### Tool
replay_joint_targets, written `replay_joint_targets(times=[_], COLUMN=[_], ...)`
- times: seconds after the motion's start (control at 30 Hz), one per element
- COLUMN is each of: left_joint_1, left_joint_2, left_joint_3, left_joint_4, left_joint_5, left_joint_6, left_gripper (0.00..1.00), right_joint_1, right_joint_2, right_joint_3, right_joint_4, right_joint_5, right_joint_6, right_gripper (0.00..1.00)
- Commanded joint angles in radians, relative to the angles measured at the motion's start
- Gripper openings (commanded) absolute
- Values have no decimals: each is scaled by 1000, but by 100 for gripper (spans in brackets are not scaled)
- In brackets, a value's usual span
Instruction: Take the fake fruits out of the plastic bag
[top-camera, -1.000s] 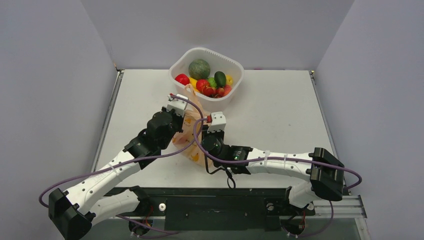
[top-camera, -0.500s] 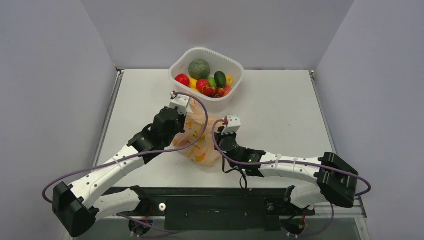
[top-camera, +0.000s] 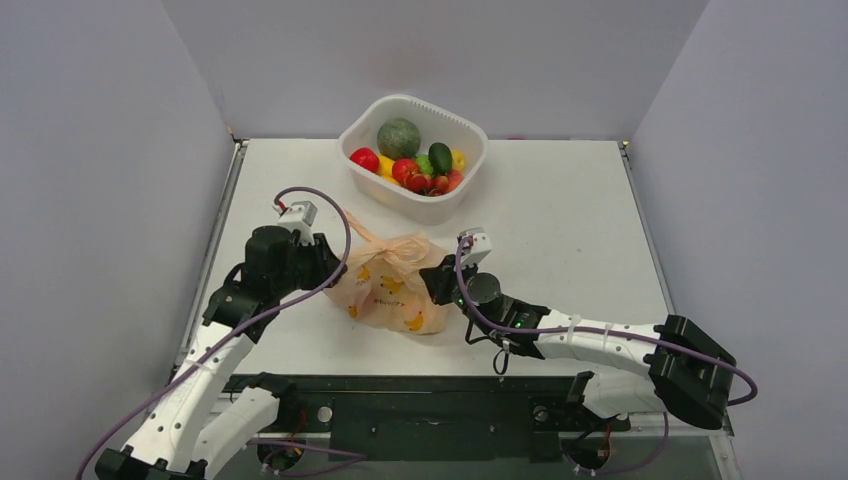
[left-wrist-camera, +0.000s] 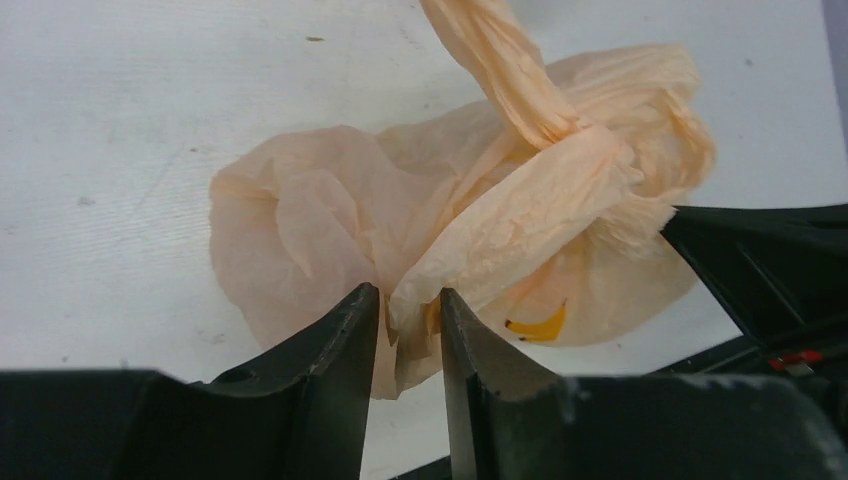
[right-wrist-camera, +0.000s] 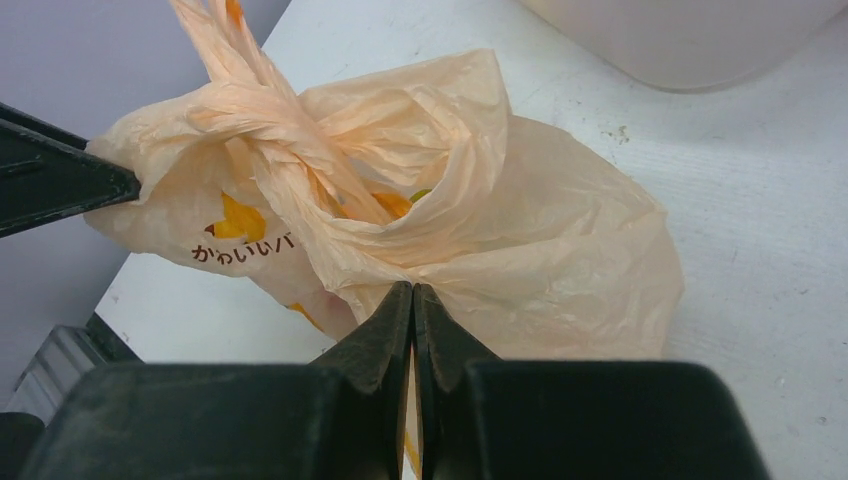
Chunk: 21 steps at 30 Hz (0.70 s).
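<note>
The peach-orange plastic bag lies on the white table between my two grippers, its handles twisted into a knot on top. My left gripper is at the bag's left edge, its jaws parted around a fold of plastic. My right gripper is at the bag's right edge, its jaws pressed flat on thin film. In the right wrist view a bit of orange and green fruit shows through the bag's mouth. The rest of the bag's contents are hidden.
A white tub stands at the back centre, holding a dark-green melon and several small red, yellow and green fruits. Its wall shows in the right wrist view. Purple cables loop over both arms.
The left gripper has moved toward the near edge; the right one has hardly moved. The bag went from hanging bunched between them to lying spread on the table.
</note>
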Motion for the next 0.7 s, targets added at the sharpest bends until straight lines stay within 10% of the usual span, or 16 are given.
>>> replay_joint_targets(times=[0.0, 0.27, 0.5, 0.67], left_joint_1=[7, -32, -359, -401], left_joint_2=[-46, 1, 178, 261], left_joint_3=[62, 241, 433, 455], left_joint_4=[-80, -146, -230, -212], left_joint_5=[201, 243, -152, -183], left_joint_6=[12, 64, 120, 158], left_gripper=[33, 44, 44, 44], right_joint_1=[-5, -1, 1, 3], right_joint_2=[-12, -6, -33, -67], right_joint_3=[13, 57, 92, 93], right_joint_4=[41, -45, -130, -174], right_joint_5=[-69, -87, -98, -87], right_joint_6=[19, 13, 14, 17], right_gripper=[0, 0, 0, 0])
